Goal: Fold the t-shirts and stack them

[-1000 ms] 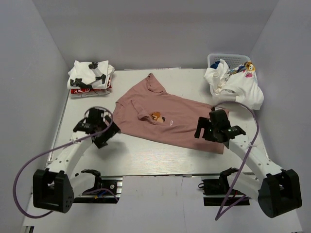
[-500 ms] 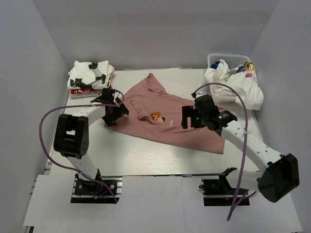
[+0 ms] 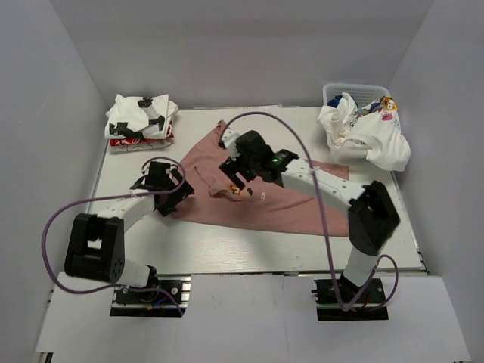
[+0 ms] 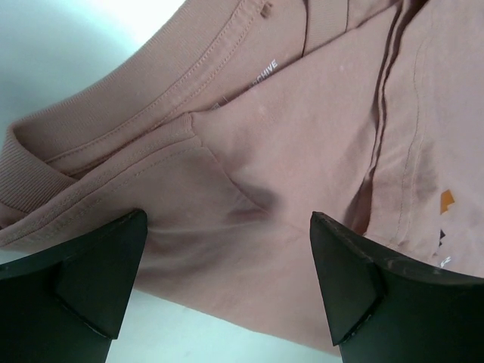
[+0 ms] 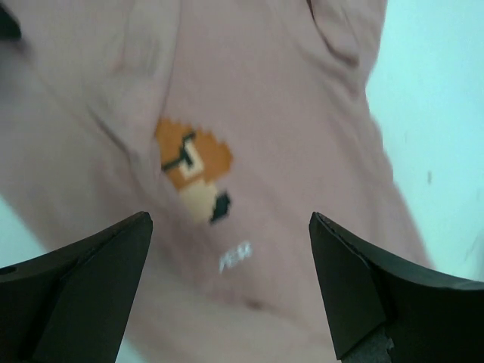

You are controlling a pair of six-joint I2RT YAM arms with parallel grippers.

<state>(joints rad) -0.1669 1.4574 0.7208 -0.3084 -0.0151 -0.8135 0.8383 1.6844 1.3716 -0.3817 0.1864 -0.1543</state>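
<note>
A dusty-pink t-shirt (image 3: 287, 203) with a pixel print lies spread across the middle of the table. My left gripper (image 3: 172, 193) is open and low over its collar and shoulder. In the left wrist view the shoulder and collar folds (image 4: 249, 151) lie between the open fingers (image 4: 98, 265) of the left gripper (image 4: 227, 280). My right gripper (image 3: 234, 172) is open and hovers above the chest. The right wrist view shows the orange pixel print (image 5: 193, 162) just ahead of the right gripper (image 5: 227, 287). Neither gripper holds anything.
A stack of folded white shirts (image 3: 140, 121) lies at the back left corner. A white mesh basket (image 3: 361, 91) at the back right overflows with white printed shirts (image 3: 367, 136). The right arm's purple cable (image 3: 302, 144) arcs over the shirt.
My right arm has swung left across the pink shirt to its chest print. My left gripper has shifted a little down and back near the collar. The shirt's left side has shifted.
</note>
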